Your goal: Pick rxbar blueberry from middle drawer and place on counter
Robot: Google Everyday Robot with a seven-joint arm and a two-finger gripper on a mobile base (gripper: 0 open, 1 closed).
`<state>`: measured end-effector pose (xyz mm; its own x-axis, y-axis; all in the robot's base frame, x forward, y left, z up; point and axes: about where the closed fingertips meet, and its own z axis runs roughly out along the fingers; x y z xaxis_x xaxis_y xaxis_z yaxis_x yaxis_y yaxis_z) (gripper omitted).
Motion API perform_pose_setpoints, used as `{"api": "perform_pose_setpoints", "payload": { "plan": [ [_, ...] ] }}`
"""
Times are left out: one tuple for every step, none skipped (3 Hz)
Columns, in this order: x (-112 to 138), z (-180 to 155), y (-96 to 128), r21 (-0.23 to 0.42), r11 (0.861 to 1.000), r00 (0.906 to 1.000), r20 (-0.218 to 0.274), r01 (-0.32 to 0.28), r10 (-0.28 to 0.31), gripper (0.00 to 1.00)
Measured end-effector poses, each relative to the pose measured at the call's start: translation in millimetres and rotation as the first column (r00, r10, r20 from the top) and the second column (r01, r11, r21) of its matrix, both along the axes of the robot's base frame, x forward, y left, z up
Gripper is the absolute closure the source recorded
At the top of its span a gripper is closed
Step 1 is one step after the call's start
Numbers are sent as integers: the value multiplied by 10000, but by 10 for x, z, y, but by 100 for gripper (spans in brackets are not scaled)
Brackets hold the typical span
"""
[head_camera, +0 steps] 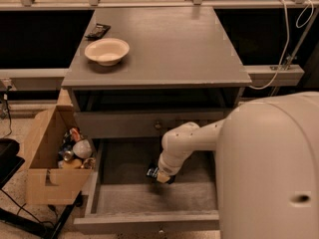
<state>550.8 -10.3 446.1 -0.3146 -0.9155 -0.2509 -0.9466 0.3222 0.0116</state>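
The gripper [160,176] is rising in the drawer [144,222], below the counter's [164,44] front edge, at the bar [151,172]; whether it has hold cannot be told, and placing remains.

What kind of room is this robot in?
Probably a robot test lab, not a home kitchen: a lone grey drawer cabinet, a cardboard box of clutter beside it, and a loose cable hanging nearby. The gripper is down inside the open middle drawer.

My arm [189,138]: smooth white rounded shells, one small dark hole. My gripper [160,176], tan-tipped, sits inside the drawer [144,199].
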Motion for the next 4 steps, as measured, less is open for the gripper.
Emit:
{"api": "perform_pose_setpoints", "payload": {
  "plan": [
    [-271, 766, -25, -396, 9989, 9996, -172, -239, 232, 100],
    [-461, 1543, -92, -436, 9990, 9995, 330, 46, -31, 100],
    [-468, 2524, -210, 96, 9984, 9868, 1518, 558, -566, 100],
    [-326, 3417, -315, 782, 9902, 9579, 2549, 1155, -1319, 100]
  ]
}}
